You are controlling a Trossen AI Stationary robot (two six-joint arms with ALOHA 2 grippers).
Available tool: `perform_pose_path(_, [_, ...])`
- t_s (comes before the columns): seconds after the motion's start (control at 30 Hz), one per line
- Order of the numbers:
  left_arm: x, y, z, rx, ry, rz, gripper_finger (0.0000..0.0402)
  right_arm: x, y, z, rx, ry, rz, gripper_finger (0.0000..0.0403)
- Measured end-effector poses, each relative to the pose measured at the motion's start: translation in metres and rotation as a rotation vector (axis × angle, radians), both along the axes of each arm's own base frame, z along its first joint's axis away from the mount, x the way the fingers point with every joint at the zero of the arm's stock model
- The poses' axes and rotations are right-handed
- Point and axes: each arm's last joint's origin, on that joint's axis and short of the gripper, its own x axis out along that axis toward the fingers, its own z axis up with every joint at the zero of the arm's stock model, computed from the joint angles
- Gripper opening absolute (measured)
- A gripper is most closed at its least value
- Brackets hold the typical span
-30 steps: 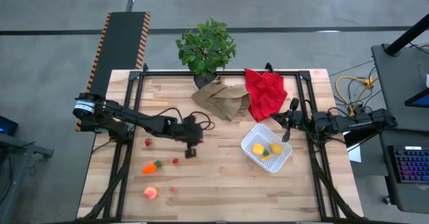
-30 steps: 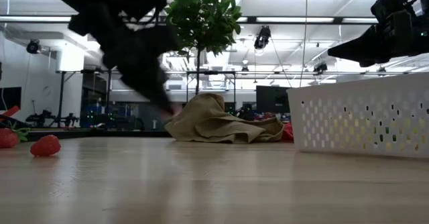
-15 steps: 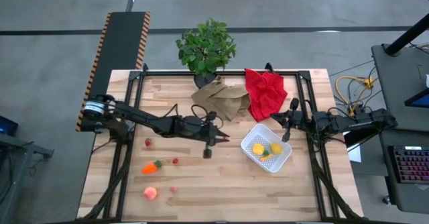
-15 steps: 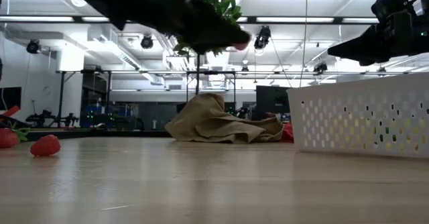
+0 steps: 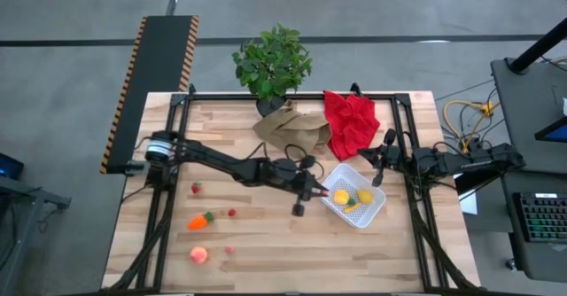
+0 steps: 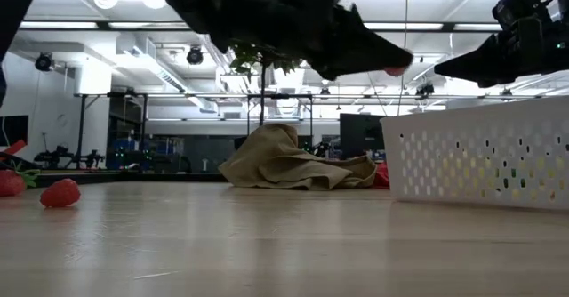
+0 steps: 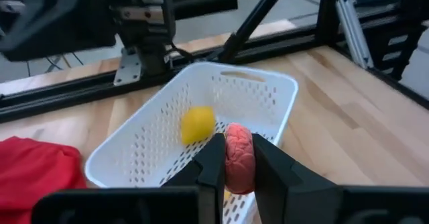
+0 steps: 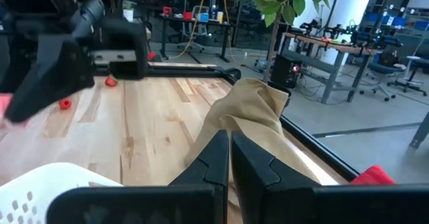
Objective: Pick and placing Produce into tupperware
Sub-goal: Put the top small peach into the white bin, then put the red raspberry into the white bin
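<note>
My left gripper (image 5: 321, 192) reaches far across the table and is shut on a small red berry (image 7: 239, 158), just above the near-left rim of the white tupperware (image 5: 376, 209). The low view shows the berry (image 6: 394, 69) raised well off the table. A yellow lemon (image 7: 198, 123) and yellow corn (image 5: 364, 196) lie in the tupperware. The carrot (image 5: 200, 220), the peach (image 5: 198, 255) and loose red berries (image 5: 232, 213) rest on the table's left half. My right gripper (image 5: 379, 181) is shut and waits beside the tupperware's far-right side. My left gripper pinches the red berry's sides (image 7: 231, 174) between its two fingers. The fingers reach level from the table's left, slanting slightly down. The berry is lifted clear, over the tupperware's rim (image 7: 127, 158).
A brown cloth, a red cloth (image 5: 351, 121) and a potted plant (image 5: 272, 61) sit along the far edge. A black frame (image 5: 301, 95) borders the table. Two berries (image 6: 60, 193) lie near the left in the low view.
My left gripper has swept from the table's middle toward the right edge, carrying the red berry up off the table and over to the tupperware's rim, staying shut on it.
</note>
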Motion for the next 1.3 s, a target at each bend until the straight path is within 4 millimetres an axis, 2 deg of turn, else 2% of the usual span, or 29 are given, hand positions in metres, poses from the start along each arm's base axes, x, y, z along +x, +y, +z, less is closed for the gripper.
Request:
perform_pose_path(0.2, [0.015,0.0,-0.009,0.004,0.027,0.002,0.0033,0.0,0.0,-0.001,-0.001,0.006,0.0,0.0009])
perform_pose_path(0.43, [0.016,0.001,-0.015,0.0,0.043,0.005,0.0036,0.0,0.0,-0.001,0.0,0.006,0.0,0.0009])
perform_pose_path(1.07, [0.017,0.004,-0.014,-0.001,0.036,0.014,0.0101,0.0,0.0,-0.001,0.0,0.006,0.002,0.0009])
perform_pose_path(1.3, [0.017,0.004,-0.014,-0.002,0.035,0.015,0.0139,0.0,0.0,-0.001,-0.001,0.006,0.002,0.0009])
